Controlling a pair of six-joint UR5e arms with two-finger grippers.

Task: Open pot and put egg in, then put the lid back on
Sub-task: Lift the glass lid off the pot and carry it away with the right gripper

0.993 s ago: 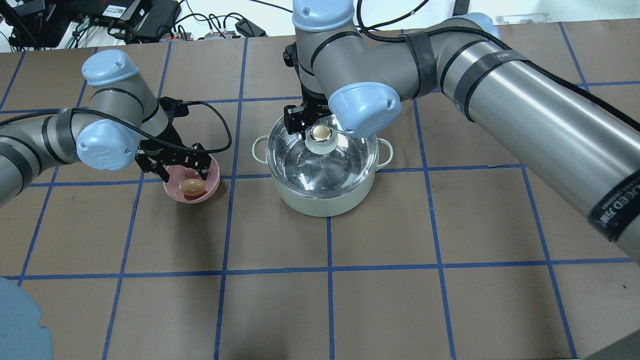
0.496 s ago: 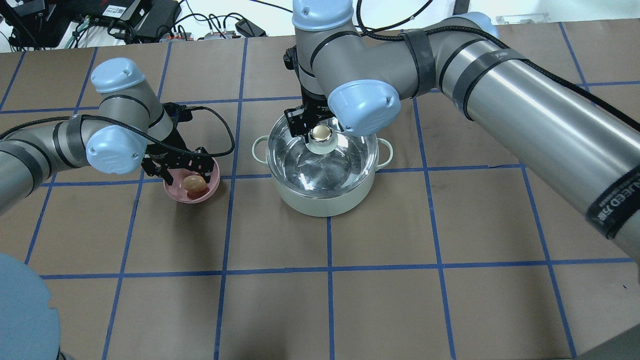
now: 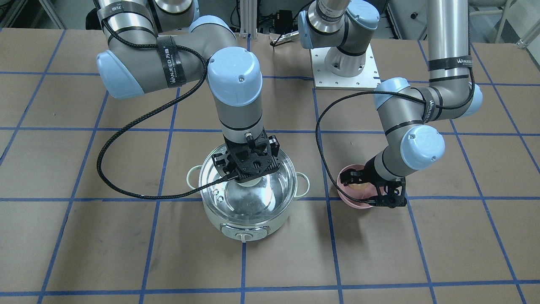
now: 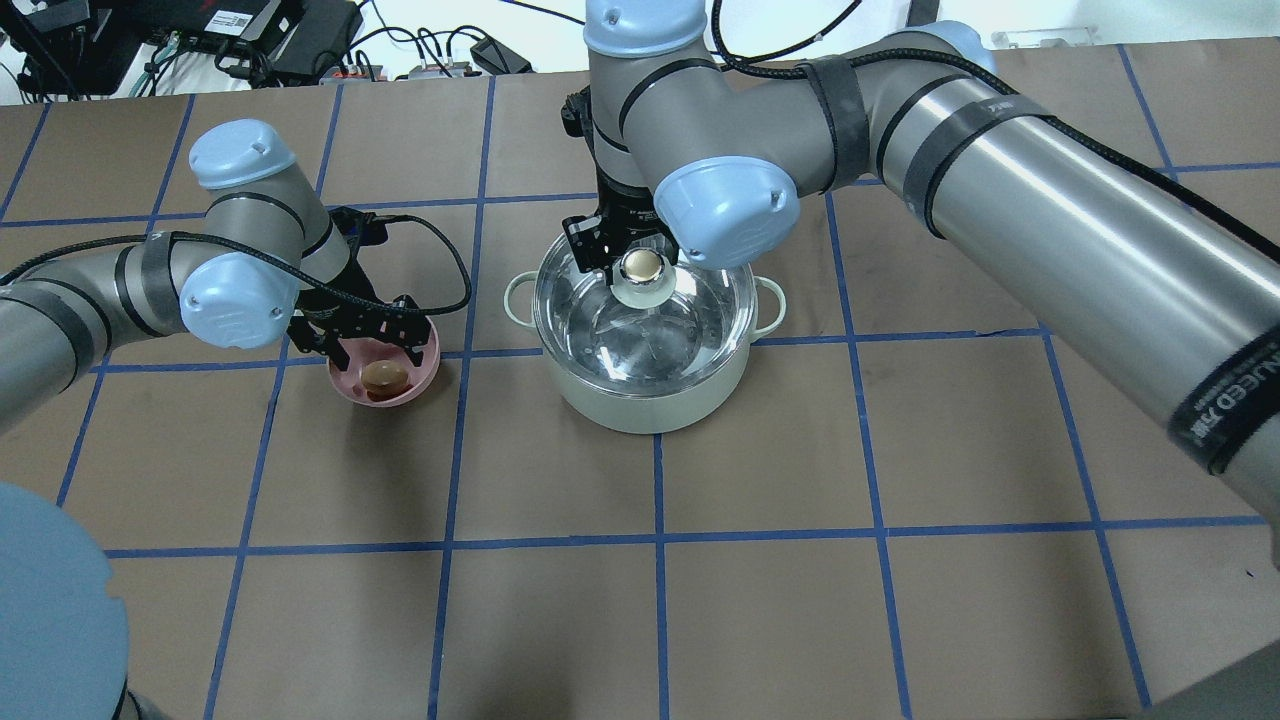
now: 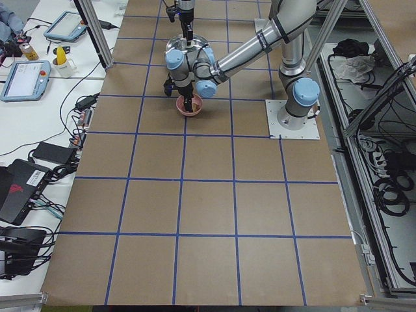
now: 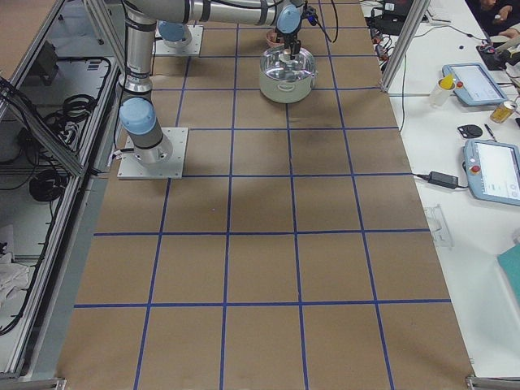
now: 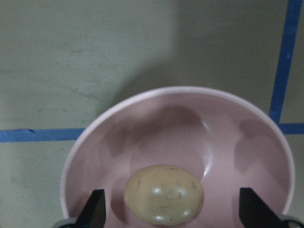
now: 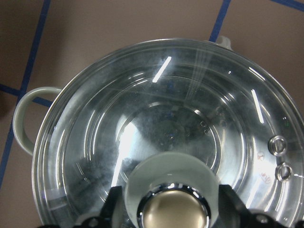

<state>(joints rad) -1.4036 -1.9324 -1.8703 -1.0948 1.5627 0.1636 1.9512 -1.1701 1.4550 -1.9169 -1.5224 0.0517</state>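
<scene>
1 lid on 1 pot; 1 egg in 1 bowl btwn open L fingers; R fingers: grip unclear

Robotics lab, not a home kitchen. Long table w/ brown paper & blue tape grid. Two industrial arms bolted to metal base plates. Aluminium frame posts. Control tablets on a white side bench. Power bricks & cable bundles along the edges.
</scene>
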